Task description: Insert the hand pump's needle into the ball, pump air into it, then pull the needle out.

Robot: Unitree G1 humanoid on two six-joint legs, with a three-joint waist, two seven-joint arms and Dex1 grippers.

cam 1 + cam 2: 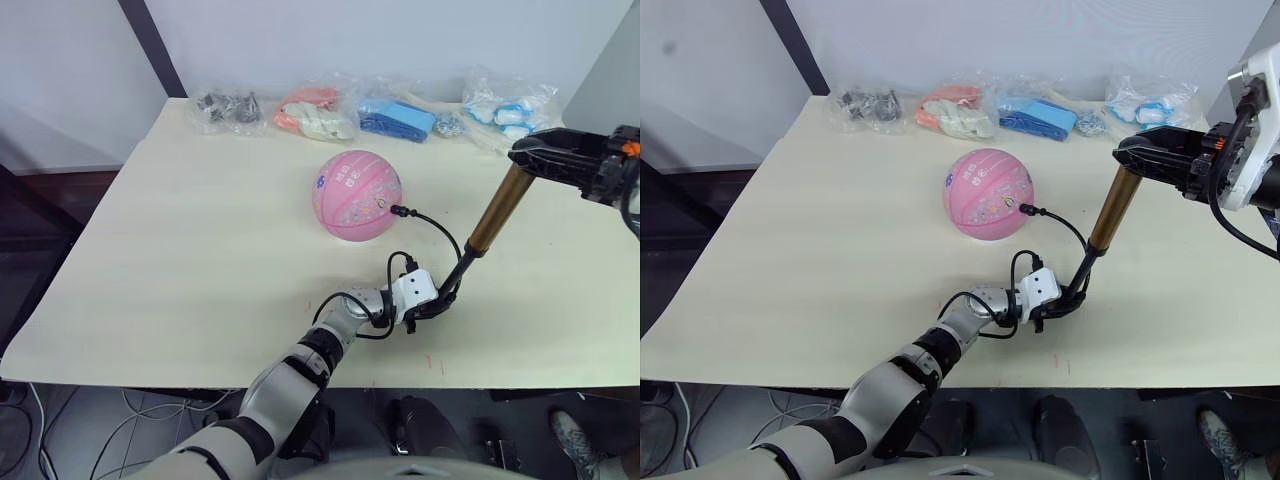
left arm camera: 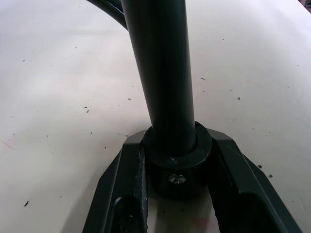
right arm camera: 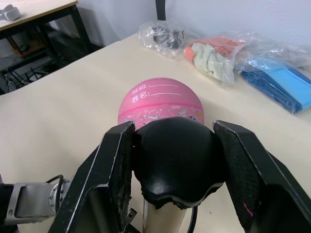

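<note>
The pink ball (image 1: 356, 195) rests on the table, near its middle. The needle's black fitting (image 1: 397, 211) sits at the ball's right side, with the pin hidden in the ball. A thin black hose (image 1: 440, 232) curves from it down to the hand pump (image 1: 498, 210). The pump stands tilted to the right of the ball, a black rod showing below its gold barrel. My left gripper (image 1: 437, 300) is shut on the pump's lower black end (image 2: 163, 73) just above the table. My right gripper (image 3: 177, 160) is shut on the pump's black top end (image 1: 545, 155), with the ball (image 3: 160, 99) beyond it.
Several clear plastic bags line the far edge of the pale table (image 1: 180, 250): dark parts (image 1: 228, 108), orange and white items (image 1: 315, 115), blue items (image 1: 400, 118), blue-white items (image 1: 505, 105). The table's front edge lies close behind my left gripper.
</note>
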